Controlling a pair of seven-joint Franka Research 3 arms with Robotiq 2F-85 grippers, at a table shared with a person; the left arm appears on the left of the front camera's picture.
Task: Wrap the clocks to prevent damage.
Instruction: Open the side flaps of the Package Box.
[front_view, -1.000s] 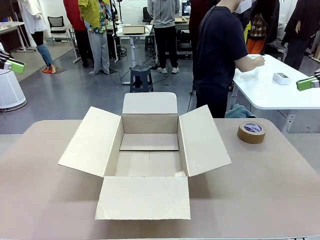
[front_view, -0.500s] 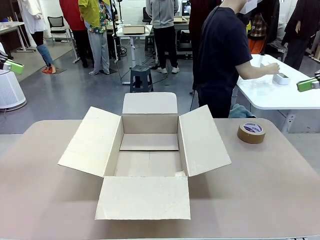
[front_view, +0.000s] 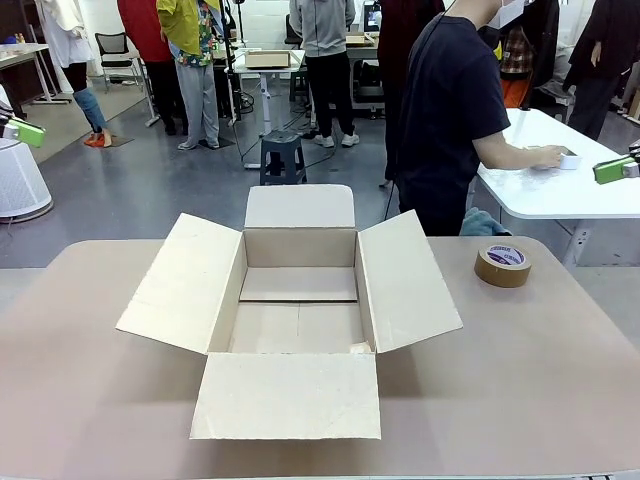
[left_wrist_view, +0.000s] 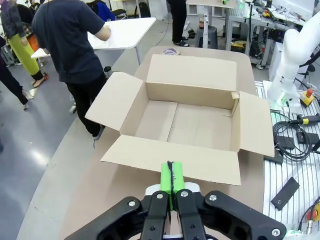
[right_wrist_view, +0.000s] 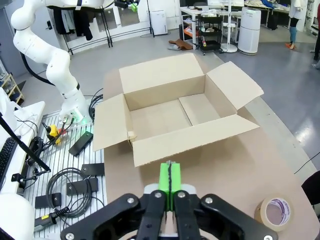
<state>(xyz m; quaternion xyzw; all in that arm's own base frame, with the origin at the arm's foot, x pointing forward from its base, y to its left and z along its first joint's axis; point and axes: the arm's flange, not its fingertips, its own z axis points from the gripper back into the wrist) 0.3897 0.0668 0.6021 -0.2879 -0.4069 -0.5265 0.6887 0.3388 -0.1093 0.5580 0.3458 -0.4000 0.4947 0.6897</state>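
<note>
No clocks are in view. My left gripper (left_wrist_view: 172, 180) is shut, its green pads pressed flat together with nothing between them; it hovers off the table's left end (front_view: 25, 131). Off the right end, my right gripper (right_wrist_view: 170, 179) is shut the same way and holds nothing (front_view: 612, 170). An open cardboard box (front_view: 290, 395) sits mid-table with all flaps spread and nothing inside (left_wrist_view: 170, 160) (right_wrist_view: 195, 137). The person (front_view: 450, 110) stands turned away at a white side table (front_view: 540, 195), one hand on a small white item (front_view: 566, 158) that I cannot identify.
A roll of brown packing tape (front_view: 502, 264) lies flat at the table's far right (right_wrist_view: 274, 212). Bare tan tabletop (front_view: 540, 380) surrounds the box. Cables and black boxes lie on the rack along the table's near side. A stool (front_view: 282, 155) and other people stand beyond.
The person's hand has slid right along the white side table onto the small white item. Neither arm, the box nor the tape has moved.
</note>
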